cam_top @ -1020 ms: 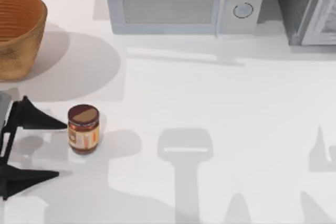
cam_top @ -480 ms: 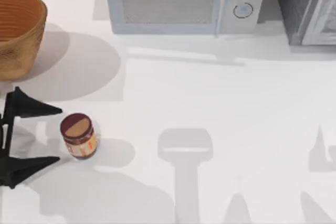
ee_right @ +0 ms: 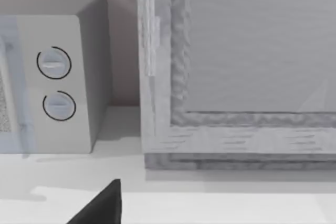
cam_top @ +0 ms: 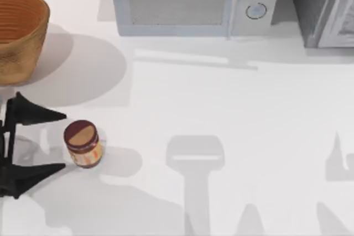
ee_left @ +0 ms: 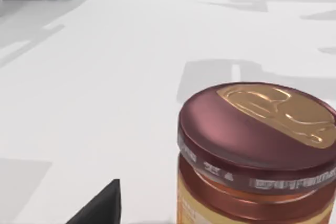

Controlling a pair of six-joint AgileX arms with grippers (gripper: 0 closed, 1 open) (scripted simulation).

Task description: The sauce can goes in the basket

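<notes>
Jaws spread wide, the left gripper (cam_top: pixel 52 141) reaches sideways from the table's left edge beside the sauce can (cam_top: pixel 82 143).

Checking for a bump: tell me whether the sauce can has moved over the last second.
Yes. In the top view the sauce can has shifted toward the table's left edge and the near edge, farther from the microwave, and now sits just off the open left gripper fingertips.

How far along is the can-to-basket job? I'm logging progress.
Early stage. Done: nothing delivered; the small maroon-lidded sauce can stands on the white table, apart from the round woven wicker basket. In hand: the left tool is open, fingertips just short of the can, not closed. Left: grip, lift, carry, drop in.
</notes>
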